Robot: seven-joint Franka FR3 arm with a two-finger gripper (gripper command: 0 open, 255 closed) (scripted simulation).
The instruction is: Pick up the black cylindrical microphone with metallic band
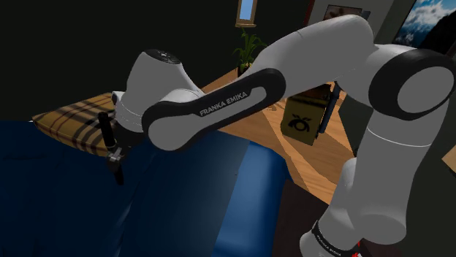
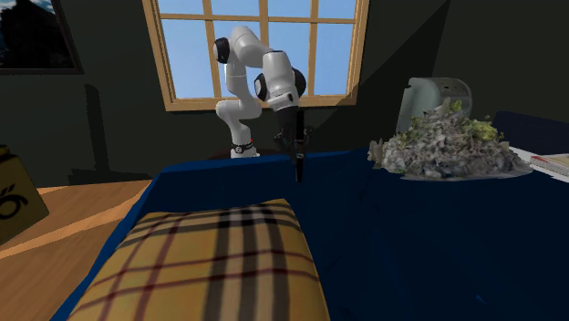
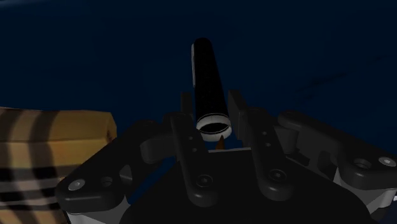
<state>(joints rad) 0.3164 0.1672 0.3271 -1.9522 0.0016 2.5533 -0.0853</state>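
The gripper (image 3: pixel 210 100) has its two black fingers (image 3: pixel 186 118) clamped on one black cylindrical microphone (image 3: pixel 207 70), one finger against each side of it. The single pale metallic band (image 3: pixel 213 125) rings the end nearest the hand, and the rest of the body runs out beyond the fingertips. In the shoulder view the gripper (image 1: pixel 115 156) points down from the one white arm (image 1: pixel 219 106), and the microphone (image 1: pixel 119 174) hangs below it in front of the dark blue surface (image 1: pixel 190 204). Whether its lower tip touches that surface cannot be told. The second exterior view gives the same arrangement from across the surface: the gripper (image 2: pixel 296 144) points down and the microphone (image 2: pixel 299 170) is a thin upright line beneath it, over the far part of the blue surface (image 2: pixel 410 237). One tan plaid cushion (image 1: pixel 73 120) lies on the blue surface just beside the gripper, toward the shoulder view's left, and it sits in the foreground of the second exterior view (image 2: pixel 219 264). Further out, one heap of grey rock with green plants on it rests on the surface at the second exterior view's right. One cardboard box (image 1: pixel 303 120) with a black emblem stands on the wooden floor (image 1: pixel 267 124) behind the arm. One potted plant (image 1: pixel 248 47) stands beyond it. One wood-framed window (image 2: pixel 255 46) shows blue sky behind the arm.
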